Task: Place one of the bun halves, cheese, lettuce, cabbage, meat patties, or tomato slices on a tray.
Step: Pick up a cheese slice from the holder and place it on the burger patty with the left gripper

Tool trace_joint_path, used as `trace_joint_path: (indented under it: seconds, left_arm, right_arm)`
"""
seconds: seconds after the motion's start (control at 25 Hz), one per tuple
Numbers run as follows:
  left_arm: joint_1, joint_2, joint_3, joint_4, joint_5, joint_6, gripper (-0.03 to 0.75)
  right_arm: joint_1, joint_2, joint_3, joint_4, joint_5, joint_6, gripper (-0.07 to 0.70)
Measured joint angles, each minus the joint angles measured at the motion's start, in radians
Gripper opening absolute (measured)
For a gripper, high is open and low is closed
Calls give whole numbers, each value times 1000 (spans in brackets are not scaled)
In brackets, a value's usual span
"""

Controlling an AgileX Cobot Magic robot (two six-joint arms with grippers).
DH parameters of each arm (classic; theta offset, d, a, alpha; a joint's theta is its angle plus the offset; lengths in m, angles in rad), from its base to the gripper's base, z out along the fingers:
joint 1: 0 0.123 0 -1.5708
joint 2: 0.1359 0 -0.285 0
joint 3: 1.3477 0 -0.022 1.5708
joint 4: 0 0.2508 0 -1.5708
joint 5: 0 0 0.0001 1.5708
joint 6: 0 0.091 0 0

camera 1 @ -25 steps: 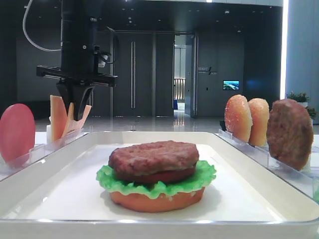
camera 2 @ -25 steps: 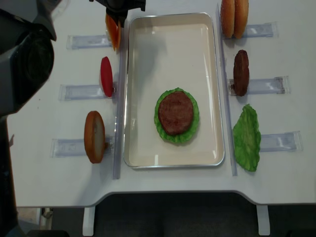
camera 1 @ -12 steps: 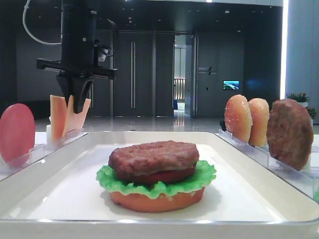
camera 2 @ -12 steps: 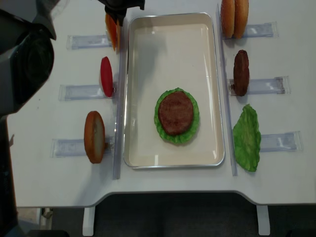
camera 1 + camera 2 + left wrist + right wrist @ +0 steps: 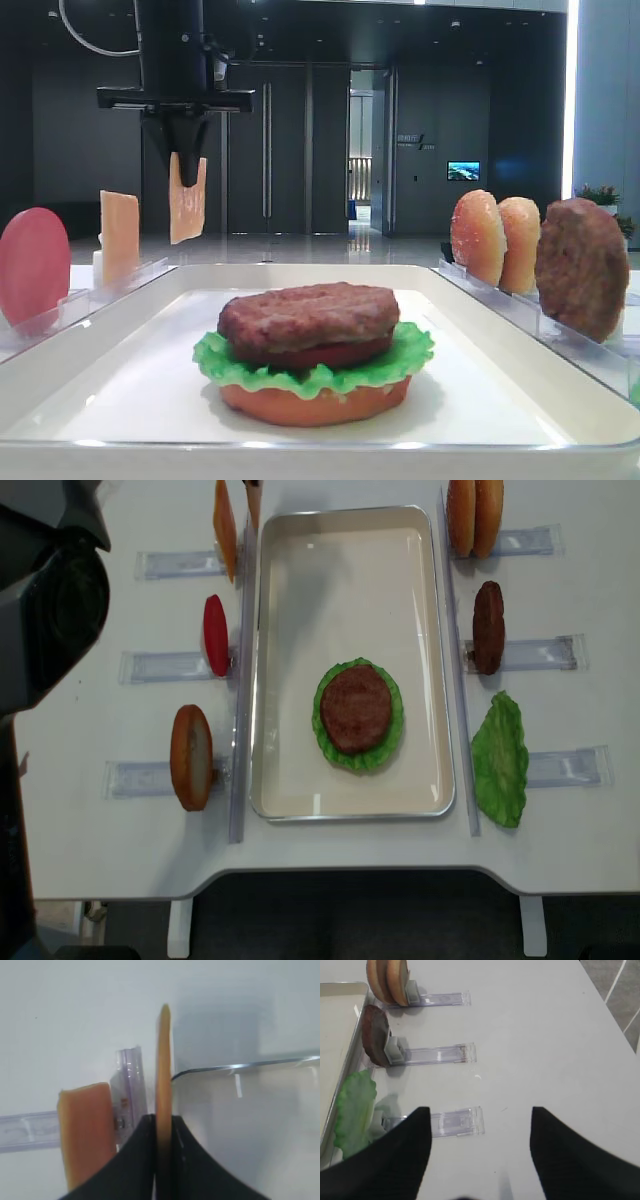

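Note:
My left gripper (image 5: pixel 187 168) hangs above the table's far left, shut on the top edge of a pale orange cheese slice (image 5: pixel 187 212), which dangles upright in the air. In the left wrist view the slice (image 5: pixel 163 1055) is edge-on between the black fingers (image 5: pixel 186 1155), over the corner of the white tray (image 5: pixel 250 1065). A second cheese slice (image 5: pixel 119 236) stands in its rack. On the tray (image 5: pixel 350 570) lies a stack of bun half, lettuce, tomato and meat patty (image 5: pixel 356 710). My right gripper (image 5: pixel 479 1110) is open over bare table and a clear rack (image 5: pixel 455 1122).
Left of the tray stand a tomato slice (image 5: pixel 215 635) and a bun half (image 5: pixel 190 757) in clear racks. On the right are two bun halves (image 5: pixel 474 515), a meat patty (image 5: pixel 488 627) and a lettuce leaf (image 5: pixel 500 757). A dark part of the left arm fills the left edge.
The left gripper has risen and shifted right with one cheese slice, lifting it out of the rack. One slice stays in the rack. The right arm is unchanged.

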Motion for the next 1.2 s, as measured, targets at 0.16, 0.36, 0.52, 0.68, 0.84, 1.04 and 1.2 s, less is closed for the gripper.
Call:
trace_joint_path:
  seconds: [0.16,0.36,0.52,0.68,0.84,1.04,1.2]
  left_arm:
    - [0,-22,-19,-58,4,2,38]
    - [0,-69,-20,-169,9,6,38]
    - [-6,-105,-20,-271,9,36,38]
    - [-32,-151,3,-302,10,52,37]
    - [-50,-218,87,-323,10,82,37]
    - [-67,-327,209,-339,10,130,37]
    - [-82,-442,341,-350,10,145,37]
  right_arm:
    - [0,0,0,0,0,0,416]
    - [0,0,0,0,0,0,416]
    - [0,0,0,0,0,0,416]
    - [0,0,0,0,0,0,416]
    - [0,0,0,0,0,0,416]
    - [0,0,0,0,0,0,416]
    - [0,0,0,0,0,0,416]
